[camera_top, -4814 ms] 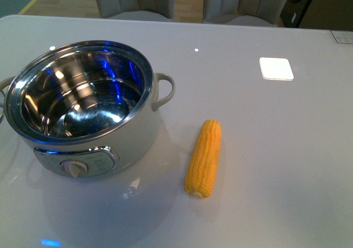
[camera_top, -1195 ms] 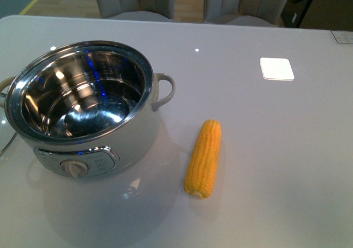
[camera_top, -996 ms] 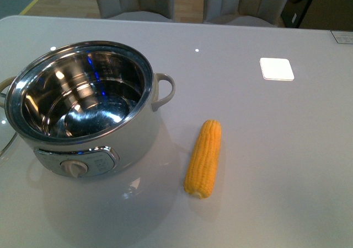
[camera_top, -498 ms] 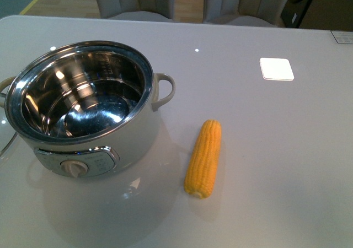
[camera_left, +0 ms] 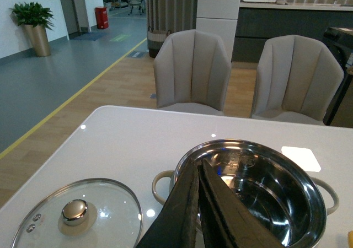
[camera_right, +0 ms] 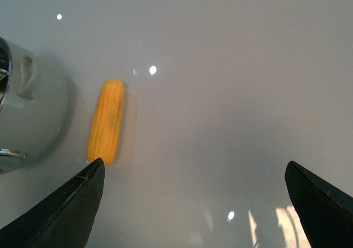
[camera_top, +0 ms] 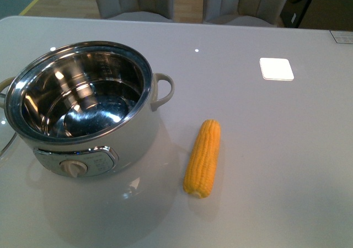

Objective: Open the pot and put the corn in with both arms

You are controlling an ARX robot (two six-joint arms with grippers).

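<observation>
Right wrist view: wide-spread right gripper (camera_right: 193, 165) should straddle the middle of the corn (camera_right: 106, 121) beside the pot (camera_right: 44, 110); left gripper (camera_left: 197, 165) closed, empty.

The broad, glossy pale-grey table (camera_top: 265, 149) has rounded corners and throws back small dots of ceiling light. Seen from the robot's side, a large round white electric pot (camera_top: 83, 102) with a shiny steel inner bowl stands at about 9 o'clock, uncovered, its knob panel facing 6 o'clock and its loop handles at 3 and 9. A round glass lid (camera_left: 77, 217) with a steel knob lies flat just beside the pot at its 9 o'clock. At the pot's 4 o'clock, apart from it, a bare yellow corn cob (camera_top: 203, 158) lies with its narrower end towards 12. A flat white square tile (camera_top: 276, 69) sits alone at 2 o'clock.
</observation>
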